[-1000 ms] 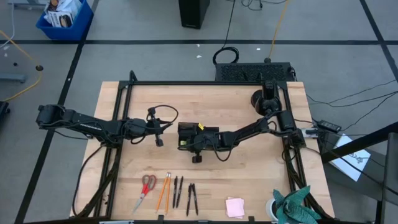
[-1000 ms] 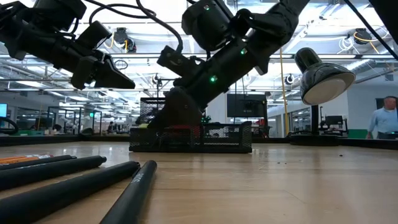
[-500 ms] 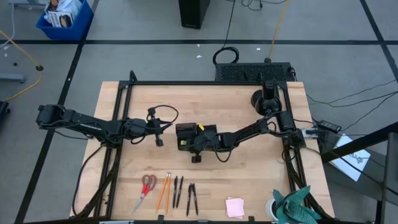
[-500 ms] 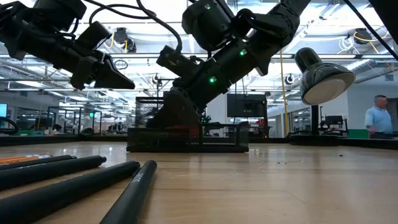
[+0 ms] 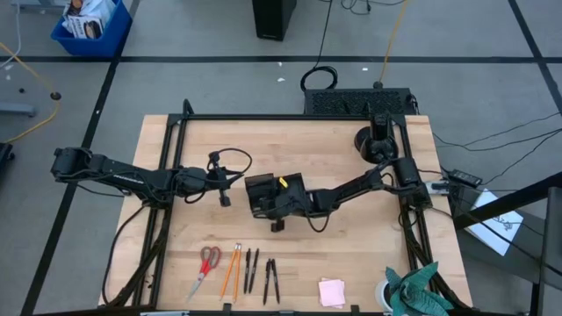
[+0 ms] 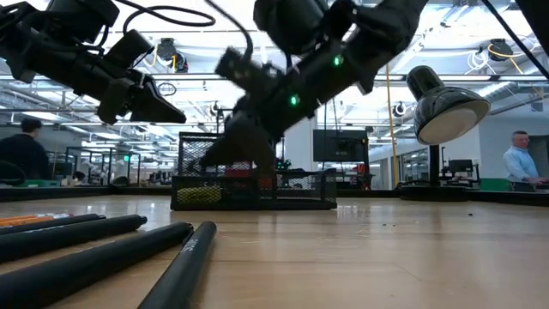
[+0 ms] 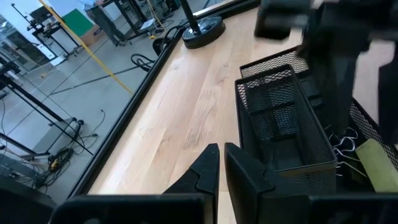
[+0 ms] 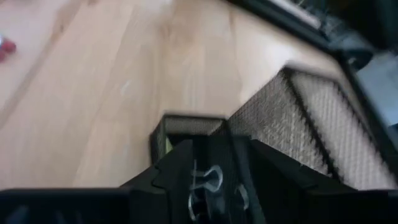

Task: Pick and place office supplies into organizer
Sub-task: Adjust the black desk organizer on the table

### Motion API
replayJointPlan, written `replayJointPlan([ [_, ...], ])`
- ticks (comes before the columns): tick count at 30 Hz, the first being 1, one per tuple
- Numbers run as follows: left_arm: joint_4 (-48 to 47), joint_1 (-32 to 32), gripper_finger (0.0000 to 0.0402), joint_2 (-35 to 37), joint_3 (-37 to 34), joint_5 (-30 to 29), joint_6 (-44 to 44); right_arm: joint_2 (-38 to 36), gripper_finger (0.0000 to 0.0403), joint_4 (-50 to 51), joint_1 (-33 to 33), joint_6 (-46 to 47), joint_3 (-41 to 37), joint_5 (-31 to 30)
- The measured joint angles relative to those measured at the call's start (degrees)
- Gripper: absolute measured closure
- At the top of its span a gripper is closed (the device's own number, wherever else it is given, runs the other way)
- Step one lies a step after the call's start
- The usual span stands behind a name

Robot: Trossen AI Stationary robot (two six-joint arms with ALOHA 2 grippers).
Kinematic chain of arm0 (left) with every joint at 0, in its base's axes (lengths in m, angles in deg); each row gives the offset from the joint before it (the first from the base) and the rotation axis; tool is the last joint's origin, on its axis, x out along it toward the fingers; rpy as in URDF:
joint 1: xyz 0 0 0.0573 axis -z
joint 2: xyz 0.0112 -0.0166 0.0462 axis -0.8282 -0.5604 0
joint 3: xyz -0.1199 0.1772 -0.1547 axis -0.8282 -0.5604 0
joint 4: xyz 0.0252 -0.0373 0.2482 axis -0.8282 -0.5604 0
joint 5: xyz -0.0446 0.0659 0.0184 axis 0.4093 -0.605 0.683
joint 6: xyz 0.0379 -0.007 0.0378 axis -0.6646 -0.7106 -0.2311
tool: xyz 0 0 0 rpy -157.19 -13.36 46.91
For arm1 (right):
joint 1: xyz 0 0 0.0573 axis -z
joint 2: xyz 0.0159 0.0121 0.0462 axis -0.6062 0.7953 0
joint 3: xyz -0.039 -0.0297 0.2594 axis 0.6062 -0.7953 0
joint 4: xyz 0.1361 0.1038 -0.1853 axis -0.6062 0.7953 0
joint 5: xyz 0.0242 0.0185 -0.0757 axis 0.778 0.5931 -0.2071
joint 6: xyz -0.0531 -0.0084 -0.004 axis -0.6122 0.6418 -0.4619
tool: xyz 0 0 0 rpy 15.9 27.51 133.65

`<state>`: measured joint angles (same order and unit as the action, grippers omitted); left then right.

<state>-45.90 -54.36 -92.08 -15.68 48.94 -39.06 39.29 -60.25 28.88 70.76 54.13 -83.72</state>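
My wooden table [image 5: 351,254] carries a teal-leaved plant [image 5: 413,288] at its near right corner and a round black stand base [image 5: 367,140] at the far right. Far left, on the floor, sits a blue bin [image 5: 90,25]. A lamp head [image 6: 446,107] hangs right.

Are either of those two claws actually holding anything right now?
The left gripper is shut on nothing. The right gripper is over the organizer; whether it holds anything cannot be told.

Right arm [image 6: 300,60] blurred, partly hiding organizer [image 6: 249,184].
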Motion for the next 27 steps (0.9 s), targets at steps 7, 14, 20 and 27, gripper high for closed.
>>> replayJointPlan([
  [7,0.02,0.02,0.0369,-0.01,0.00,0.01,-1.80,-4.23,0.0269,-0.59,-2.80,-5.17,0.31,-7.68],
  [14,0.28,1.78,0.0369,-0.02,0.00,4.31,-3.28,-9.88,0.0310,2.45,-5.24,-8.89,-0.70,-20.20],
  [20,4.49,6.92,0.0369,0.00,0.04,4.96,-4.85,-16.49,0.0394,7.54,-2.75,-4.23,-5.87,-22.46],
  [27,2.58,13.20,0.0390,0.00,0.04,6.10,-2.82,-23.56,0.0401,7.15,2.44,7.52,-17.18,-21.46],
])
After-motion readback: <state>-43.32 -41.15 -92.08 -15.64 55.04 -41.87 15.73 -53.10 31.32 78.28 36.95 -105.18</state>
